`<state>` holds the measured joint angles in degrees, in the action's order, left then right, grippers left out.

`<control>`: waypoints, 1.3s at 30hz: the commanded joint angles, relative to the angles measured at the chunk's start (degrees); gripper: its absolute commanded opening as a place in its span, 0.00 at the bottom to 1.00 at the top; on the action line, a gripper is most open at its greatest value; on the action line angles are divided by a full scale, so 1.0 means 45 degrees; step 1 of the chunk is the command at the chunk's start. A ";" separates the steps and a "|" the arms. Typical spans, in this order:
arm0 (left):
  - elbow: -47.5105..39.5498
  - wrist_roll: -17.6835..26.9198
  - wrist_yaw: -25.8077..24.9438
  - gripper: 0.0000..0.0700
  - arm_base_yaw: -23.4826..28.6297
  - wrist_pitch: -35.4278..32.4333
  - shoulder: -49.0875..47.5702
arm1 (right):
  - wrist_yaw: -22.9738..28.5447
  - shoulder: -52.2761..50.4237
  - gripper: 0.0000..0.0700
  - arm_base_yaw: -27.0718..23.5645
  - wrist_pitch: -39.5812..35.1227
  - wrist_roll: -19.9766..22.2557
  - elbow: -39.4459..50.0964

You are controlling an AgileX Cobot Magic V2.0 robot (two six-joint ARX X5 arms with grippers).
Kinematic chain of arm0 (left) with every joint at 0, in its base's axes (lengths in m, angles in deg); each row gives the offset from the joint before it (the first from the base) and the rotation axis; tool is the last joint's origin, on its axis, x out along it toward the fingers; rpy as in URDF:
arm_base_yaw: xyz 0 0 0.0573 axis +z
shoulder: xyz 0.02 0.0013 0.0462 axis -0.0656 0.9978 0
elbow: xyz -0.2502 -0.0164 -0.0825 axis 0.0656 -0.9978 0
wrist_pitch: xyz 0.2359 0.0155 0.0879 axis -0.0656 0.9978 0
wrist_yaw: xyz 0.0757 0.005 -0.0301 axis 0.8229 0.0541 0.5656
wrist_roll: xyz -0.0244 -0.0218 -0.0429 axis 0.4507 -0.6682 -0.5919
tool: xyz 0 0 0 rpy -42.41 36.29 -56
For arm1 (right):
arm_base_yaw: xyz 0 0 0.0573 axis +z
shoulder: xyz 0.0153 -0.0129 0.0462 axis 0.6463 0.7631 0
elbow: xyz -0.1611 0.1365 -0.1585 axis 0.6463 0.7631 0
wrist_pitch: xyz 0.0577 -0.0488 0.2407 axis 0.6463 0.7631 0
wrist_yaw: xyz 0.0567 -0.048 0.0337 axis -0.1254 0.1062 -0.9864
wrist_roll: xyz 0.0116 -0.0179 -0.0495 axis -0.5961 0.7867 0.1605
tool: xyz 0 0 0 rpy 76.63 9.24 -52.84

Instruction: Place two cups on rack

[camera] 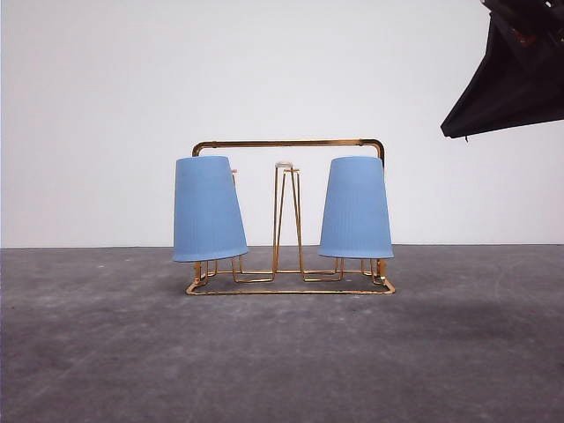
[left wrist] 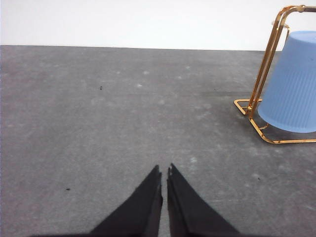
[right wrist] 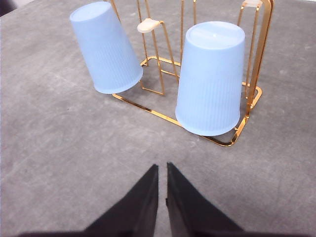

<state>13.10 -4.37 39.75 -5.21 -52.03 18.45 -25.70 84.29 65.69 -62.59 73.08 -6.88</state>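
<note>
Two light blue ribbed cups hang upside down on the gold wire rack (camera: 290,286): the left cup (camera: 208,209) tilts slightly, the right cup (camera: 356,207) stands nearly straight. The right wrist view looks down on both, the left cup (right wrist: 105,47) and the right cup (right wrist: 211,77), with my right gripper (right wrist: 162,170) shut and empty, a short way back from the rack (right wrist: 148,109). My left gripper (left wrist: 164,171) is shut over bare table, well to the side of the rack (left wrist: 266,74) and its cup (left wrist: 292,84). A dark part of the right arm (camera: 511,70) hangs at the top right of the front view.
A white-tipped peg (camera: 284,166) rises in the rack's middle between the cups. The grey table (camera: 282,361) spreads wide in front of the rack, and a plain white wall (camera: 106,106) stands behind it.
</note>
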 commanded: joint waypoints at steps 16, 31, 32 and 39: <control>-0.0180 -0.0109 0.0022 0.00 0.0010 0.0073 0.0000 | -0.0002 0.0061 0.04 0.0070 -0.0117 0.0077 -0.0121; -0.0180 -0.0109 0.0022 0.00 0.0010 0.0073 0.0000 | 0.2258 -0.6733 0.04 -0.3710 -0.0024 0.0993 0.4572; -0.0180 -0.0107 0.0022 0.00 0.0010 0.0073 0.0000 | 0.2613 -0.7289 0.04 -0.3949 -0.0024 0.0991 0.4869; -0.0180 -0.0107 0.0024 0.00 0.0010 0.0073 0.0000 | 0.2875 -0.9867 0.04 -0.5075 -0.0019 0.0693 0.6109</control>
<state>13.10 -4.41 39.75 -5.21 -52.02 18.46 -12.50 40.29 42.93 -62.16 77.43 20.27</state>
